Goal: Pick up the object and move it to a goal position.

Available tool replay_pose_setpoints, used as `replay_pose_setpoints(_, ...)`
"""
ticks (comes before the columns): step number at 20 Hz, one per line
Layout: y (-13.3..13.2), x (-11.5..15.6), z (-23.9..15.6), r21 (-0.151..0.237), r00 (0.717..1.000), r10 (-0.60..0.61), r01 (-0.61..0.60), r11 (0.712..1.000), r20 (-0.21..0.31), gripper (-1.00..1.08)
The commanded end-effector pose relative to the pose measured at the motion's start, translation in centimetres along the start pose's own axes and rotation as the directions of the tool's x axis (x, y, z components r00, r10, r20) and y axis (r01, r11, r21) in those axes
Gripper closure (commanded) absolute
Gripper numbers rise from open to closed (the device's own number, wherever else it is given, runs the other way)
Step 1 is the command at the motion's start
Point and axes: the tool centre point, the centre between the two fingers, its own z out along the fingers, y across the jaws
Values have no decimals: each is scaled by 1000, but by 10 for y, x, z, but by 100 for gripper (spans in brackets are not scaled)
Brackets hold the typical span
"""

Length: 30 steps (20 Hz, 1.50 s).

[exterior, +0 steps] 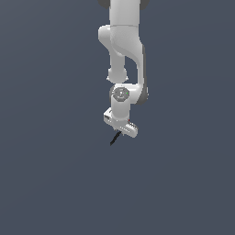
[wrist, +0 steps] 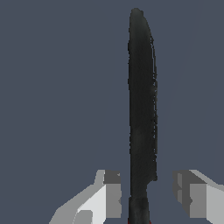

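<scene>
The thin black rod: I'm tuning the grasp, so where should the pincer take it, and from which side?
Grip the thin black rod near its red-tipped end, where it already lies between the open pincer fingers. Come along its length, closing across its narrow width; the long, slim shaft leaves gaps on both sides.

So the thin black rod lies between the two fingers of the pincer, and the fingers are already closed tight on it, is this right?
Not quite. The black rod does lie between the fingers of the pincer, but they are not closed on it: the wrist view shows a clear gap on each side of the rod, so the pincer is open.
</scene>
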Motion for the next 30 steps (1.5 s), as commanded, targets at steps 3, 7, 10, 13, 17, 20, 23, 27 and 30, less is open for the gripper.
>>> replay_pose_setpoints(3,-1,0,2,0,1000,-1,1,1000,0,108)
replay_pose_setpoints(7,-1,0,2,0,1000,-1,1,1000,0,108)
replay_pose_setpoints(10,1,1,-1,0,1000,2,-2,1000,-1,108)
replay_pose_setpoints(13,-1,0,-6,0,1000,2,-2,1000,-1,108)
replay_pose_setpoints(17,-6,-4,-21,0,1000,2,-2,1000,-1,108)
replay_pose_setpoints(20,-12,-7,-38,0,1000,2,-2,1000,-1,108)
replay_pose_setpoints(23,-19,-12,-60,0,1000,2,-2,1000,-1,108)
replay_pose_setpoints(27,-31,-19,-96,0,1000,2,-2,1000,-1,108)
replay_pose_setpoints(30,-41,-26,-128,-1,1000,2,-2,1000,-1,108)
